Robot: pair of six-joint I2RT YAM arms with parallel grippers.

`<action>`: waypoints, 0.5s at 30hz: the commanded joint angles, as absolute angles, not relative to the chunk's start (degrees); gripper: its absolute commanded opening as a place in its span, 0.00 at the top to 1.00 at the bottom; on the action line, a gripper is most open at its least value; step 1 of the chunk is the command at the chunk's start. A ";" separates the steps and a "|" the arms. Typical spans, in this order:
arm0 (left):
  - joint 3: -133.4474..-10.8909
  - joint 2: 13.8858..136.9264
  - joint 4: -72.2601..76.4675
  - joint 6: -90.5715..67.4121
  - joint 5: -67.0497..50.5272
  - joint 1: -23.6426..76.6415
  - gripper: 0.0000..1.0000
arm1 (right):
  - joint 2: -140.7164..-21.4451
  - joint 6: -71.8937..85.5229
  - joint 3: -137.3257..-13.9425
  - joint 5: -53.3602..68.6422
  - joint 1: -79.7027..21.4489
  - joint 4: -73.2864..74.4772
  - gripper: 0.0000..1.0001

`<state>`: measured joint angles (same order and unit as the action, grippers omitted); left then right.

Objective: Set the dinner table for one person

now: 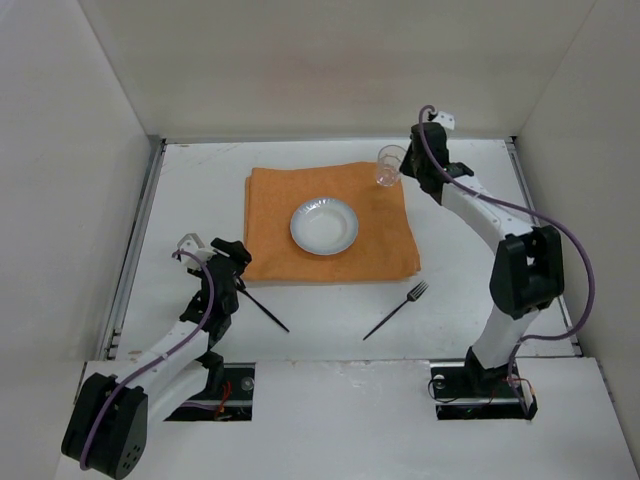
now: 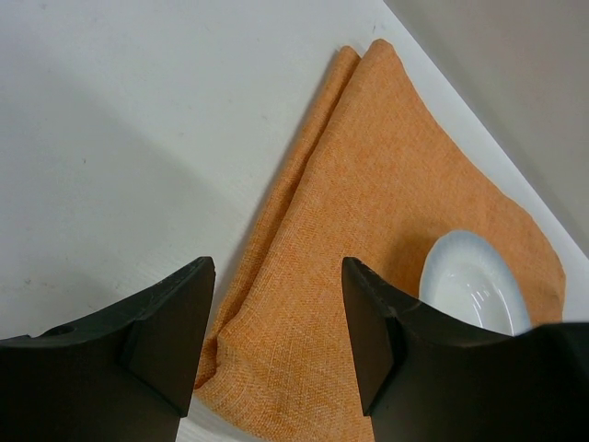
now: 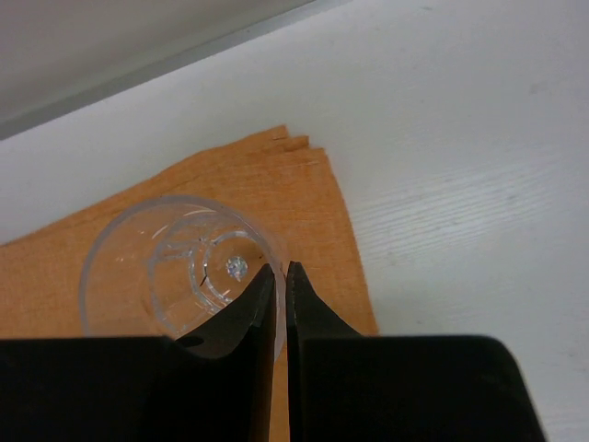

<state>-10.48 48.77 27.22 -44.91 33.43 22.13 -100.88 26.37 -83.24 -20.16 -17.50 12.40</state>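
An orange placemat (image 1: 270, 215) lies on the white dinner table (image 1: 470, 215), with a white plate (image 1: 324, 226) on it. My right gripper (image 1: 405, 170) is shut on the rim of a clear glass (image 1: 389, 166) over the placemat's far right corner; in the right wrist view the fingertips (image 3: 269, 285) pinch the glass wall (image 3: 138, 253). My left gripper (image 1: 228, 252) is open and empty by the placemat's near left corner (image 2: 276, 368). A black knife (image 1: 264, 307) and a black fork (image 1: 397, 308) lie on the table in front of the placemat.
Metal rails run along the table's left side (image 1: 135, 250) and right side (image 1: 545, 250). White walls enclose the table on three sides. The plate also shows at the right of the left wrist view (image 2: 469, 285).
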 commanded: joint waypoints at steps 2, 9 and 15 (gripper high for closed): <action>-9.76 47.64 30.06 -44.91 34.45 22.19 0.45 | -106.07 23.73 -92.01 -19.07 -19.29 14.06 0.92; -9.67 47.19 29.62 -44.91 34.11 21.84 0.45 | -114.33 21.89 -98.61 -21.00 -19.99 17.40 0.92; -9.58 46.93 29.62 -44.74 34.45 21.93 0.45 | -120.49 21.71 -100.63 -20.66 -20.08 19.33 0.91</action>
